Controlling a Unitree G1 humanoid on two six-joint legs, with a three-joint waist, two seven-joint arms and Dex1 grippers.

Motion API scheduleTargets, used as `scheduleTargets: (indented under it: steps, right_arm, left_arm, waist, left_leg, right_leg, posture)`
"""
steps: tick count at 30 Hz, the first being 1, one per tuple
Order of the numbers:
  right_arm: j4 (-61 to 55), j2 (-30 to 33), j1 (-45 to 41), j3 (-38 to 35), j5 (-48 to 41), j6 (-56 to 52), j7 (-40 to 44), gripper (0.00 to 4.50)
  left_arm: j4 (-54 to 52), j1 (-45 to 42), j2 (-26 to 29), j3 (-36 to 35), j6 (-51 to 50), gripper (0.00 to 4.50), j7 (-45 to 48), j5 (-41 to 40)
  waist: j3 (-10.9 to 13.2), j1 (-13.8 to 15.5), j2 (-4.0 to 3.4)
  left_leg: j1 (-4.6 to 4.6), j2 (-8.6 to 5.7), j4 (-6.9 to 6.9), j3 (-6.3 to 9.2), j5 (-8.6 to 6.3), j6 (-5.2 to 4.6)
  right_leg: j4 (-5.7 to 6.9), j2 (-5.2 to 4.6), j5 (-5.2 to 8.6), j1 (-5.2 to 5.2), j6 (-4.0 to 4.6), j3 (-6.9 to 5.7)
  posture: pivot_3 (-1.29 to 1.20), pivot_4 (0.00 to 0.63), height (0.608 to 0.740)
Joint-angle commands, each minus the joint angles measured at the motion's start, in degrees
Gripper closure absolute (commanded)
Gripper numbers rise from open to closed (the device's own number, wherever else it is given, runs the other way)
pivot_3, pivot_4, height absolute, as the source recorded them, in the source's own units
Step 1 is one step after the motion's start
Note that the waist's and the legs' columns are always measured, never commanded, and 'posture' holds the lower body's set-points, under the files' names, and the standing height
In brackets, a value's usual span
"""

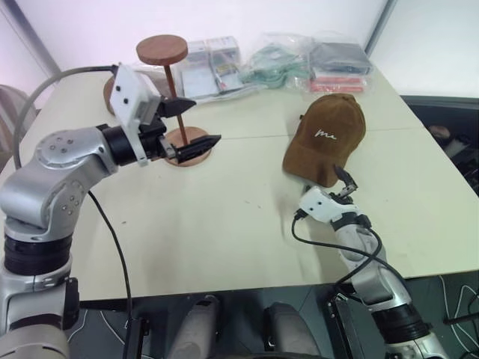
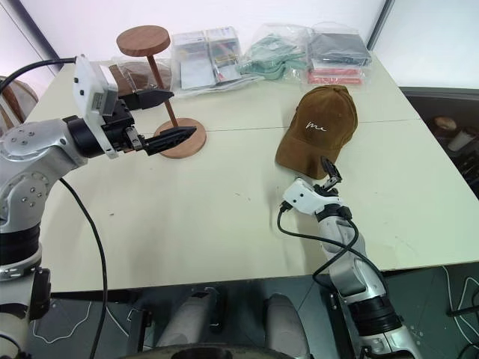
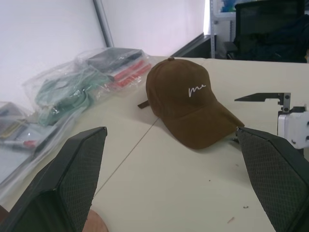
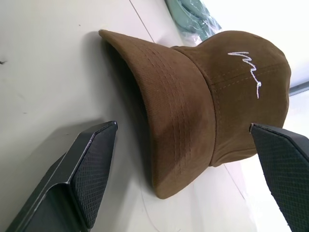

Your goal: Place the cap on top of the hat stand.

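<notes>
Your soft brown cap with white writing on its front (image 1: 327, 134) sits on the pale table (image 1: 224, 224), brim toward you. Your right gripper (image 2: 329, 169) is wide open, just in front of the brim. Your left gripper (image 1: 196, 125), open and holding nothing, hangs in front of the red-brown wooden hat stand (image 1: 166, 78). Clear bags (image 1: 299, 60) with boxes and green things inside lie along the far edge by the white wall.

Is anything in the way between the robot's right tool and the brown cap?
No. The right tool sits open right at the cap's brim, with just bare table between them.
</notes>
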State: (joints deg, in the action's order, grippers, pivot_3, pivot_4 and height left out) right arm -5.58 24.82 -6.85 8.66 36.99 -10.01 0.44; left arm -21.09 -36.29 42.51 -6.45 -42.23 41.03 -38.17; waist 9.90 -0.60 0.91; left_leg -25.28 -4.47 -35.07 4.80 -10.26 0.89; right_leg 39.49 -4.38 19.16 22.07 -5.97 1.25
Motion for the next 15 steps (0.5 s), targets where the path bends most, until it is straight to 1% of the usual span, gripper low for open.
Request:
scheduleTargets:
  steps: [1, 9, 15]
  right_arm:
    - [1.3, 1.4, 0.2, -2.3, 2.0, -3.4, -0.7, 0.02]
    - [1.1, 2.1, 0.3, -2.8, 3.9, -7.8, -1.2, 0.02]
    - [1.0, 2.0, -0.1, -2.7, 4.3, -9.1, -1.0, 0.02]
  left_arm:
    - [-2.2, -0.3, 0.3, -1.8, 0.2, 0.00, -0.4, -0.6]
    - [-2.2, -0.3, 0.2, -1.7, 0.3, 0.00, -0.4, -0.6]
    - [-2.2, -0.3, 0.2, -1.7, 0.3, 0.00, -0.4, -0.5]
  waist:
    - [0.0, 0.1, 0.01]
    - [0.0, 0.2, 0.05]
    - [-0.1, 0.2, 0.10]
  left_leg:
    - [0.00, 0.00, -0.01, 0.00, 0.00, 0.00]
    - [0.00, -0.01, -0.02, 0.01, 0.00, 0.00]
    - [0.03, -0.01, -0.04, 0.04, 0.00, 0.00]
  right_leg:
    - [0.00, 0.00, 0.00, 0.00, 0.00, 0.00]
    - [0.00, -0.01, 0.00, -0.03, 0.00, -0.02]
    - [-0.01, -0.01, 0.00, -0.10, -0.01, -0.05]
  posture:
    - [0.00, 0.150, 0.740]
    - [0.00, 0.150, 0.740]
    - [0.00, 0.150, 0.740]
